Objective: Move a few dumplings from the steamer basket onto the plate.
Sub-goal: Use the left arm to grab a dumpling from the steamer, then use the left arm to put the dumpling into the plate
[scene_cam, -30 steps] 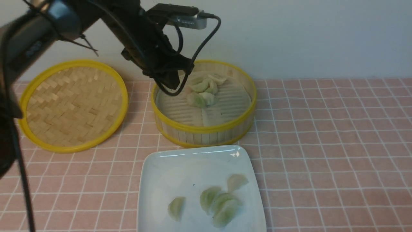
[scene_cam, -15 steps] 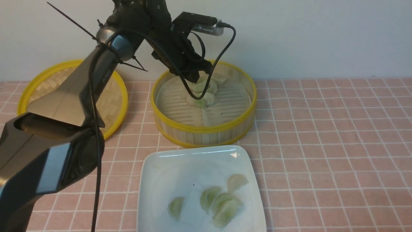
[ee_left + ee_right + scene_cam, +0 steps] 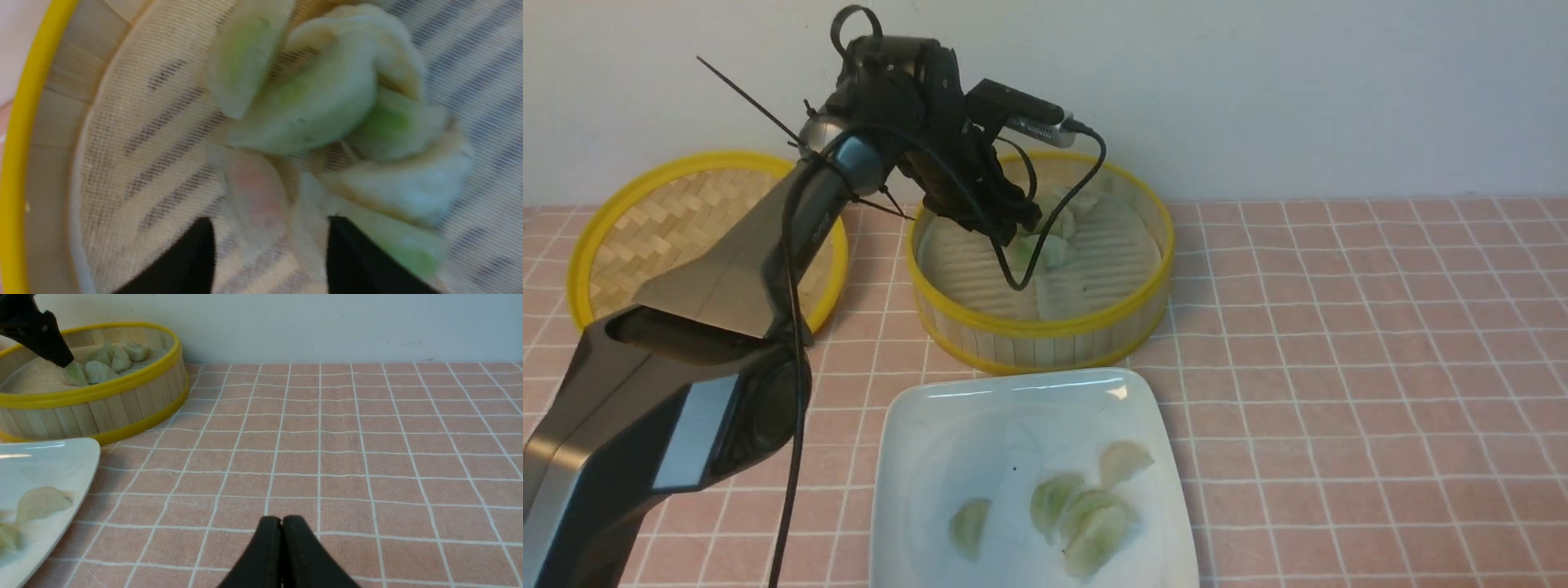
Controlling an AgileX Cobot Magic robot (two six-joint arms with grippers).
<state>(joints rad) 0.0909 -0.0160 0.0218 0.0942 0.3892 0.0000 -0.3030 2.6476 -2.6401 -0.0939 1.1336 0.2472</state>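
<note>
The steamer basket (image 3: 1045,331) stands at the back middle with a heap of dumplings (image 3: 1058,245) on its slatted floor. My left gripper (image 3: 1023,230) is down inside the basket at that heap. In the left wrist view it (image 3: 269,228) is open, its two black fingers on either side of a pinkish-white dumpling (image 3: 253,192), with green dumplings (image 3: 310,102) just beyond. The white plate (image 3: 931,425) in front holds several green dumplings (image 3: 1086,514). My right gripper (image 3: 282,520) is shut and empty, low over the tablecloth to the right.
The woven basket lid (image 3: 645,237) leans against the wall at the back left, partly behind my left arm. The pink checked tablecloth (image 3: 1339,367) covers the table. A pale wall runs close behind the basket (image 3: 94,392). The plate's corner (image 3: 61,457) shows in the right wrist view.
My left arm has come down into the basket onto the dumpling heap. The plate's dumplings and the right arm have not moved.
</note>
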